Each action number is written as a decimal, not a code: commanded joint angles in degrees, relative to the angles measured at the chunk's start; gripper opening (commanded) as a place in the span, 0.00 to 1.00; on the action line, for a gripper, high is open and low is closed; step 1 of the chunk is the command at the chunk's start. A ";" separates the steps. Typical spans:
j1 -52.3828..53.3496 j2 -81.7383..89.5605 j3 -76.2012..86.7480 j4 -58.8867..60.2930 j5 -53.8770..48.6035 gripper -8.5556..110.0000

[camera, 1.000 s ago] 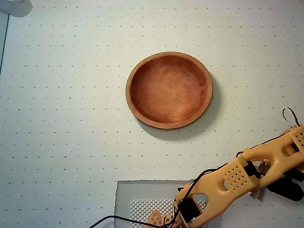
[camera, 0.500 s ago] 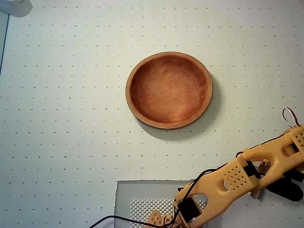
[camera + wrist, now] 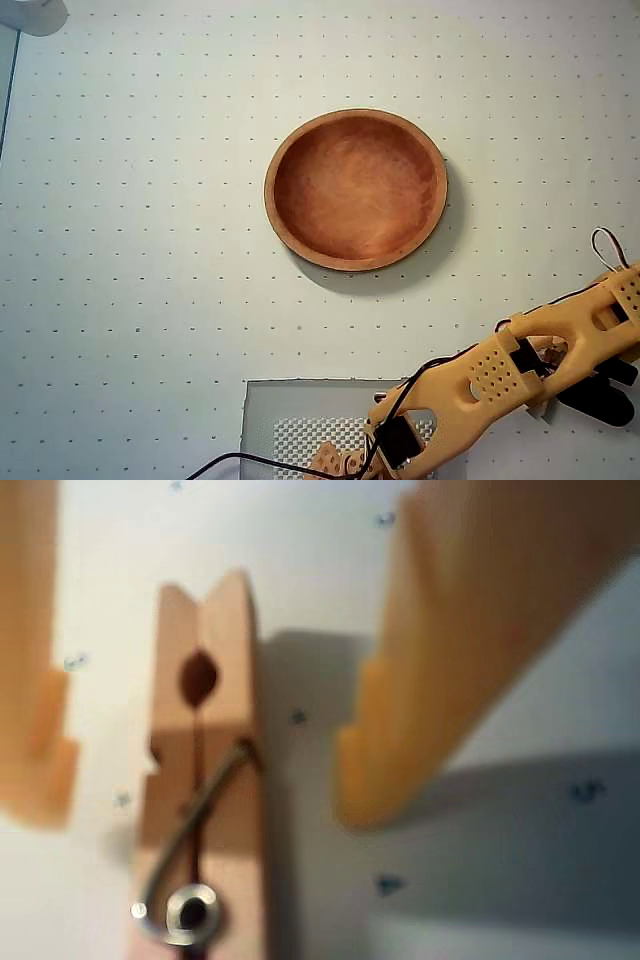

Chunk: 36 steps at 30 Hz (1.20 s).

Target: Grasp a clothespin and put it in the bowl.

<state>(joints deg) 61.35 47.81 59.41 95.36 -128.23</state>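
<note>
In the wrist view a light-wood clothespin (image 3: pixel 200 780) lies flat on the white dotted surface, its metal spring (image 3: pixel 185 910) toward the bottom edge. My gripper (image 3: pixel 205 800) is open and straddles it. One yellow finger (image 3: pixel 35 740) is to its left and the other finger (image 3: pixel 440 680) to its right, and neither touches it. From overhead, the reddish-brown bowl (image 3: pixel 355 190) sits empty near the middle of the table. The yellow arm (image 3: pixel 495 375) reaches across the lower right, hiding the fingertips and the clothespin beneath it.
A grey mat with a mesh patch (image 3: pixel 300 425) lies at the bottom edge under the arm's base. A black cable (image 3: pixel 250 462) trails from it. A pale round object (image 3: pixel 30 14) sits in the top left corner.
In the overhead view the arm has shifted very slightly. The bowl has not moved.
</note>
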 commanded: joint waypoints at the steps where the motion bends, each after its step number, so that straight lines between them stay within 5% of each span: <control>1: 0.44 2.72 -0.53 0.00 0.35 0.16; 19: 0.44 2.81 -0.79 0.00 0.35 0.05; 36: 1.05 6.77 -0.35 -0.09 0.18 0.04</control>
<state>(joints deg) 61.61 48.52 59.85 95.36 -128.23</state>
